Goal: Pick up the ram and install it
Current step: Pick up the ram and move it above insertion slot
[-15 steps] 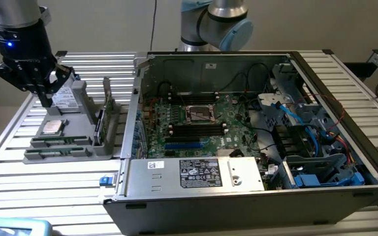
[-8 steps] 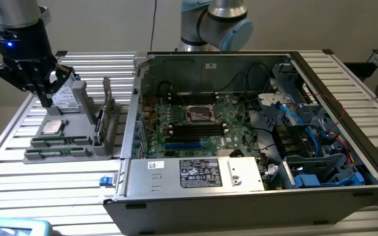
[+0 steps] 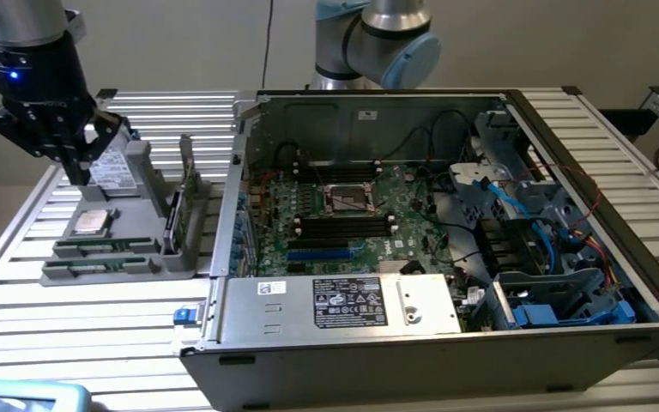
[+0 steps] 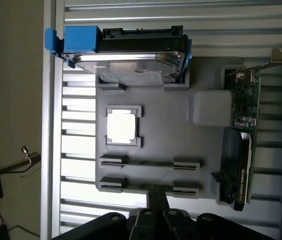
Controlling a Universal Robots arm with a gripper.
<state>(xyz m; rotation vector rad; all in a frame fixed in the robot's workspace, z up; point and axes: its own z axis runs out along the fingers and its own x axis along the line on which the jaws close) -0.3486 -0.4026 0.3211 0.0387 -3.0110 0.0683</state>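
- Two ram sticks are kept on edge in grooves of the gray tray (image 4: 180, 145) and are supported at both ends by small blocks, probably so that the thin upper edge is offered for a pinch. The outer ram stick (image 4: 136, 188) lies at the tray's border, and the inner ram stick (image 4: 150, 162) lies beside the processor (image 4: 121, 125).
- The gripper (image 3: 80, 178) is seen above the tray with its fingers brought together, and nothing is held between them. In the wrist view its tip is lined up over the outer ram stick.
- The hard drive (image 4: 131, 57) and the graphics card (image 4: 238, 170) are stood in their own pockets, so the parts are kept apart.
- The computer case (image 3: 421, 352) is laid open at the exterior view's right, so the motherboard (image 3: 410, 197) can be reached from above.
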